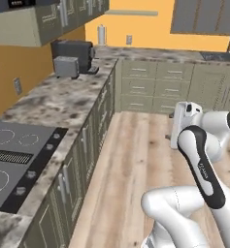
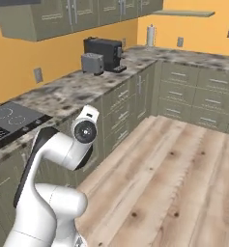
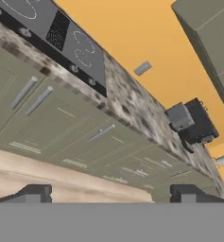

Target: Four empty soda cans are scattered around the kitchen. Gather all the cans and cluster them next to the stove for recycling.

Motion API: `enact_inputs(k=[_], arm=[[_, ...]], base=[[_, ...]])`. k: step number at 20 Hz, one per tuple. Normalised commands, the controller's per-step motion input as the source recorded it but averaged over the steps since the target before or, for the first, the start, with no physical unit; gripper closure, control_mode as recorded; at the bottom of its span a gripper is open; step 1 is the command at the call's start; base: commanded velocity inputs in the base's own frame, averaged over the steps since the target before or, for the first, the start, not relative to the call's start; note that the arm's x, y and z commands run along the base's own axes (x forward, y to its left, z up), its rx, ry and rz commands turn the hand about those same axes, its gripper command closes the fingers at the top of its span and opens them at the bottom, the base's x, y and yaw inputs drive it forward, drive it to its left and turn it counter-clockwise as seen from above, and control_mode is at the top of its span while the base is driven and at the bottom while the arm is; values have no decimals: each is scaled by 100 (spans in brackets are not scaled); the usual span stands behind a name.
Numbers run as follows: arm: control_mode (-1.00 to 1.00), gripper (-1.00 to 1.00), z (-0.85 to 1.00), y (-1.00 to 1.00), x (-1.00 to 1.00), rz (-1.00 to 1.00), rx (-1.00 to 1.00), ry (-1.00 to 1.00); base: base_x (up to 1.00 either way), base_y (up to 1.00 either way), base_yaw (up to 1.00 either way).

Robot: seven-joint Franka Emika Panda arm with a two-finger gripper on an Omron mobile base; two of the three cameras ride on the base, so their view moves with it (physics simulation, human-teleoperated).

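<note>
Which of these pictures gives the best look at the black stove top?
The left base view: the stove lies close, with burner rings and front knobs plain. The hand view shows most of it but tilted and farther off. The right base view catches just one corner at the left edge.

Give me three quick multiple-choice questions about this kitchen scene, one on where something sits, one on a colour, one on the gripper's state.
1. Where is the toaster?
A. on the floor
B. on the counter beside the coffee machine
C. on the stove

2. What colour is the wall behind the counter?
A. orange
B. blue
C. white

3. How does the gripper stand?
A. shut on a can
B. shut, empty
C. open, empty

Answers: 1 B, it stands next to the dark machine; 2 A, orange above the counter; 3 C, the hand view shows the fingertips wide apart with nothing between them.
</note>
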Motion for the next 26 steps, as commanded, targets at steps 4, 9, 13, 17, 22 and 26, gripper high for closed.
enact_inputs(k=[4,9,13,17,22,26], arm=[[100,-100,0,0,0,0,0,0],[100,-100,0,0,0,0,0,0],[100,-100,0,0,0,0,0,0],[100,-100,0,0,0,0,0,0],[100,-100,0,0,0,0,0,0],[100,-100,0,0,0,0,0,0]], base=[[13,0,-46],[8,0,-44],[4,0,-43],[7,0,-42],[6,0,-40],[3,0,-37]])
